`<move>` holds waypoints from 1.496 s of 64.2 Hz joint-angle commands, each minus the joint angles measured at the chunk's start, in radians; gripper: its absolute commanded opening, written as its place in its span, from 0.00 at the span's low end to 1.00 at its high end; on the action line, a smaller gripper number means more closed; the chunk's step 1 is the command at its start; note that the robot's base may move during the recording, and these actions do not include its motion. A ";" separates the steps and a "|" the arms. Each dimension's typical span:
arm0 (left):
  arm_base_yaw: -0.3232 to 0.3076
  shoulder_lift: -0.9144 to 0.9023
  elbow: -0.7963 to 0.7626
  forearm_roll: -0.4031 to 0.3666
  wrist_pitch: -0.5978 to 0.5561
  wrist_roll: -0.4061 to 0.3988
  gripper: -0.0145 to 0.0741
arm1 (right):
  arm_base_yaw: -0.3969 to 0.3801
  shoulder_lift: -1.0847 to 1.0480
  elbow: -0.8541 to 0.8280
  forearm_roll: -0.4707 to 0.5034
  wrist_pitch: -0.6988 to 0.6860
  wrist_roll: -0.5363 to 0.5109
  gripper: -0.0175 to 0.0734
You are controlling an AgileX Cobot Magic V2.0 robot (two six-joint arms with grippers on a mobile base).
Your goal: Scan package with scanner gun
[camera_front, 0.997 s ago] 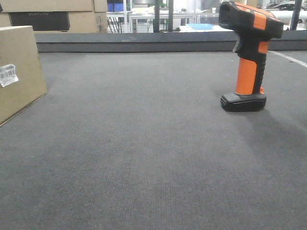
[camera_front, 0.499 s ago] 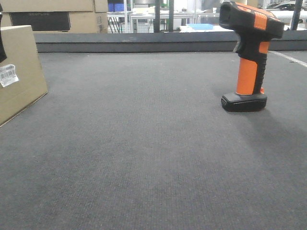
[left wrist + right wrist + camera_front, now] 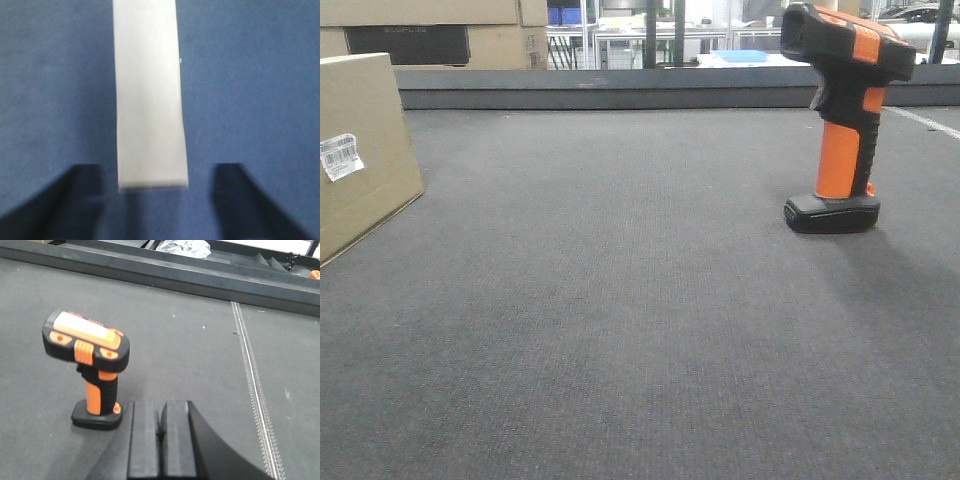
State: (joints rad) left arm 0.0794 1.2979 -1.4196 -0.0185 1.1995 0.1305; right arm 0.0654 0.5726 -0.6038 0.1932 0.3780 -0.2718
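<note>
The scanner gun [image 3: 844, 115] is standing upright on the grey worktop [image 3: 620, 300], well apart from the package [image 3: 360, 150] at the left edge. The left pincer [image 3: 160, 200] is hovering released over a pale box edge; the right pincer [image 3: 160, 440] is sitting clenched, empty, near the scanner.

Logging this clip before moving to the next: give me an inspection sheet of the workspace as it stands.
Surface: dark grey mat, bare in the middle.
Job's things: package at left edge, label facing camera; scanner gun upright on its base, right side.
Clutter: nothing seen.
Grippers: left gripper open, over the package top; right gripper shut, empty, beside the scanner.
Cables: nothing seen.
Surroundings: larger cardboard boxes and shelving behind the raised edge.
</note>
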 commanded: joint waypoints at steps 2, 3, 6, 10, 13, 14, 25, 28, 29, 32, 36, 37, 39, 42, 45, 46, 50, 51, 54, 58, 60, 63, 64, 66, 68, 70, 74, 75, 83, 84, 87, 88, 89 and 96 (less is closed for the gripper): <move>-0.005 -0.143 0.122 0.004 -0.114 -0.004 0.32 | -0.006 -0.049 0.047 -0.010 -0.012 0.003 0.02; -0.005 -0.162 0.151 0.004 -0.146 -0.004 0.28 | -0.006 -0.056 0.054 -0.010 -0.015 0.003 0.02; -0.005 -0.239 0.220 0.004 -0.222 -0.004 0.18 | -0.006 -0.085 0.079 -0.010 -0.026 0.013 0.02; -0.005 -0.323 0.309 0.004 -0.316 -0.004 0.07 | -0.006 -0.117 0.113 -0.008 -0.050 0.036 0.02; -0.005 -0.377 0.367 0.004 -0.382 -0.004 0.04 | -0.006 -0.141 0.138 -0.005 -0.065 0.038 0.02; -0.005 -0.396 0.396 0.004 -0.400 -0.004 0.04 | -0.006 -0.148 0.144 -0.002 -0.068 0.038 0.02; -0.005 -0.627 0.640 0.006 -0.664 -0.004 0.04 | -0.006 -0.219 0.203 0.007 -0.085 0.038 0.02; -0.005 -0.688 0.700 0.006 -0.724 -0.004 0.04 | -0.006 -0.234 0.215 0.008 -0.094 0.038 0.02; -0.005 -0.713 0.725 0.006 -0.748 -0.004 0.04 | -0.006 -0.238 0.215 0.008 -0.096 0.038 0.02; -0.005 -0.768 0.778 0.006 -0.800 -0.004 0.04 | -0.006 -0.246 0.222 0.008 -0.101 0.038 0.02; -0.005 -0.834 0.846 0.006 -0.861 -0.004 0.04 | -0.006 -0.247 0.222 0.010 -0.106 0.038 0.02; -0.005 -0.846 0.859 0.006 -0.875 -0.004 0.04 | -0.006 -0.247 0.222 0.010 -0.109 0.038 0.02; -0.005 -0.867 0.884 0.006 -0.906 -0.004 0.04 | -0.006 -0.247 0.222 0.010 -0.115 0.038 0.02; -0.005 -0.903 0.928 0.006 -0.945 -0.004 0.04 | -0.006 -0.247 0.222 0.010 -0.130 0.038 0.02; -0.005 -0.923 0.958 0.006 -0.979 -0.004 0.04 | -0.006 -0.247 0.222 0.010 -0.145 0.038 0.02; -0.005 -0.931 0.971 0.006 -0.991 -0.004 0.04 | -0.006 -0.247 0.222 0.010 -0.148 0.038 0.02; -0.005 -0.946 1.002 0.006 -1.013 -0.004 0.04 | -0.006 -0.247 0.222 0.010 -0.158 0.038 0.02; -0.005 -0.946 1.007 0.006 -1.016 -0.004 0.04 | -0.006 -0.247 0.222 0.010 -0.158 0.038 0.02; -0.005 -0.951 1.015 0.006 -1.008 -0.004 0.04 | -0.006 -0.247 0.222 0.010 -0.158 0.038 0.02; -0.005 -0.951 1.017 0.006 -1.001 -0.004 0.04 | -0.006 -0.247 0.222 0.010 -0.158 0.038 0.02; -0.005 -0.951 1.017 0.006 -1.003 -0.004 0.04 | -0.006 -0.247 0.222 0.010 -0.158 0.038 0.02; -0.005 -0.951 1.017 0.006 -1.009 -0.004 0.04 | -0.006 -0.247 0.222 0.010 -0.158 0.038 0.02; -0.005 -0.951 1.017 0.006 -1.009 -0.004 0.04 | -0.006 -0.247 0.222 0.010 -0.158 0.038 0.02; -0.005 -0.951 1.017 0.006 -1.009 -0.004 0.04 | -0.006 -0.247 0.222 0.010 -0.158 0.038 0.02; -0.005 -0.951 1.017 0.006 -1.009 -0.004 0.04 | -0.006 -0.247 0.222 0.010 -0.158 0.038 0.02; -0.005 -0.951 1.017 0.006 -1.009 -0.004 0.04 | -0.006 -0.247 0.222 0.010 -0.158 0.038 0.02; -0.005 -0.951 1.017 0.006 -1.009 -0.004 0.04 | -0.006 -0.247 0.222 0.010 -0.158 0.038 0.02; -0.005 -0.951 1.017 0.006 -1.009 -0.004 0.04 | -0.006 -0.247 0.222 0.010 -0.158 0.038 0.02; -0.005 -0.951 1.017 0.006 -1.009 -0.004 0.04 | -0.006 -0.247 0.222 0.010 -0.158 0.038 0.02; -0.005 -0.951 1.017 0.006 -1.009 -0.004 0.04 | -0.006 -0.247 0.222 0.010 -0.158 0.038 0.02; -0.005 -0.951 1.017 0.006 -1.009 -0.004 0.04 | -0.006 -0.247 0.222 0.010 -0.158 0.038 0.02; -0.005 -0.951 1.017 0.006 -1.009 -0.004 0.04 | -0.006 -0.247 0.222 0.010 -0.158 0.038 0.02; -0.005 -0.951 1.017 0.006 -1.009 -0.004 0.04 | -0.006 -0.247 0.222 0.010 -0.158 0.038 0.02; -0.005 -0.951 1.022 0.006 -1.012 -0.004 0.04 | -0.006 -0.247 0.222 0.010 -0.158 0.038 0.02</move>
State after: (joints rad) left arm 0.0794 0.3515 -0.4025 -0.0105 0.2120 0.1305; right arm 0.0632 0.3315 -0.3861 0.2034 0.2465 -0.2353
